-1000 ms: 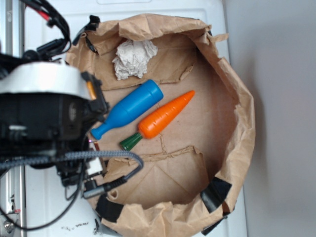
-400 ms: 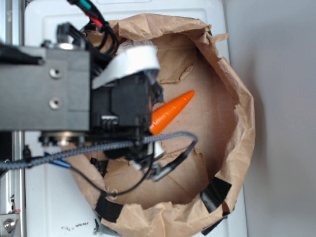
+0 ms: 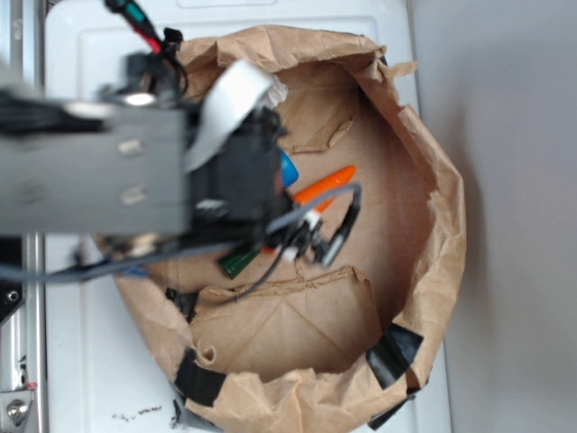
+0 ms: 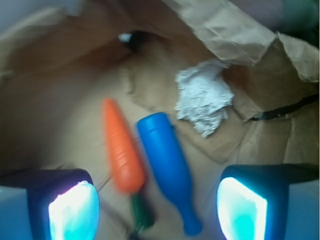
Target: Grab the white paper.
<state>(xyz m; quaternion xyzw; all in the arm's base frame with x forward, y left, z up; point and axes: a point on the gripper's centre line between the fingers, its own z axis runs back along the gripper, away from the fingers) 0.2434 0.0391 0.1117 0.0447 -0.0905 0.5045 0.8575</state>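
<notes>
Inside the brown paper bag [image 4: 235, 30], the white paper [image 4: 204, 102] lies as a crumpled wad on the bag's floor, close under the folded bag wall. Seen from the wrist, it sits toward the upper right, with the wide end of the blue bottle [image 4: 167, 165] just beside it; I cannot tell whether the two touch. The bottle lies on its side, its narrow neck pointing toward the camera. An orange carrot [image 4: 121, 150] lies alongside the bottle on its left, pointed tip away from the camera and dark green stem end nearest it.

The tool [image 4: 157, 212] hangs above these things with its jaws set wide: one lit fingertip [image 4: 72, 210] shows at the lower left of the wrist view and the other at the lower right, with the bottle's neck and the carrot's stem between them in the picture. Nothing is held, and the paper lies well ahead of the fingertips.

From the exterior view the arm [image 3: 99, 171] covers most of the bag's left part, hiding the paper almost wholly; only the carrot's tip [image 3: 329, 185], its green stem end and a sliver of blue show past it. The bag stands on a white tabletop [image 3: 99, 361].
</notes>
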